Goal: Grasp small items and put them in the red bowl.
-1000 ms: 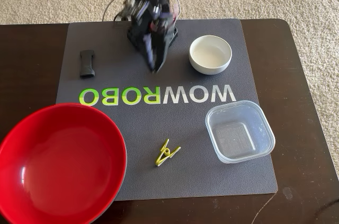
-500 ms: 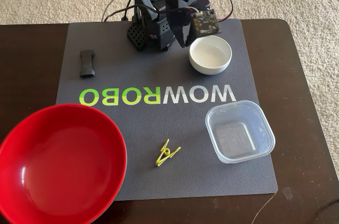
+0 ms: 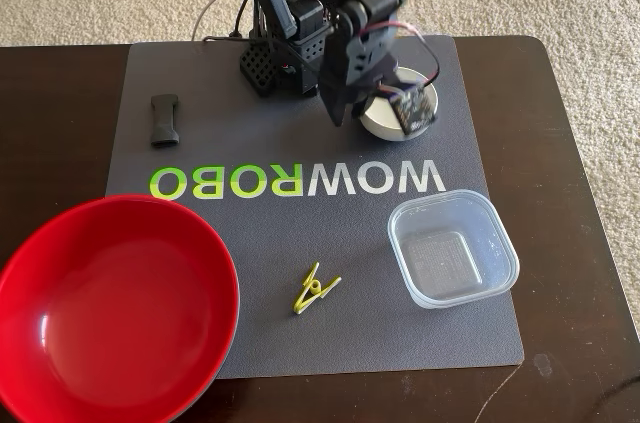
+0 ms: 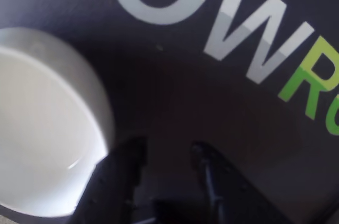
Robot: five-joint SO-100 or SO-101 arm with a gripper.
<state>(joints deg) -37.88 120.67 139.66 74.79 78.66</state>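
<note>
Starting from the near edge of the grey mat (image 3: 250,343): the red bowl (image 3: 115,308) sits at the near left corner as the fixed view shows it, overhanging the mat onto the dark table (image 3: 560,123). Its inside is bare, so nothing has been delivered yet.

Just right of the bowl, toward the near edge, the yellow-green clothespin (image 3: 316,288) lies flat on the mat. Further right, by the right edge, the clear square tub (image 3: 453,248) stands upright and empty.

Beyond the printed lettering (image 3: 297,180), the black ribbed bar (image 3: 165,119) lies near the far left corner, well apart from the arm.

Toward the far edge, right of centre, the small white bowl (image 3: 395,121) is mostly covered by the arm's wrist in the fixed view. In the wrist view the white bowl (image 4: 42,123) fills the left side and the gripper (image 4: 164,155) hangs just beside its rim. Jaws parted with only mat between them, holding nothing. Whether the left finger (image 4: 124,163) touches the rim, cannot tell.

Judgement: task barely begun. All four small items are still out on the mat; the white bowl looks like the first target, with three more to follow.
</note>
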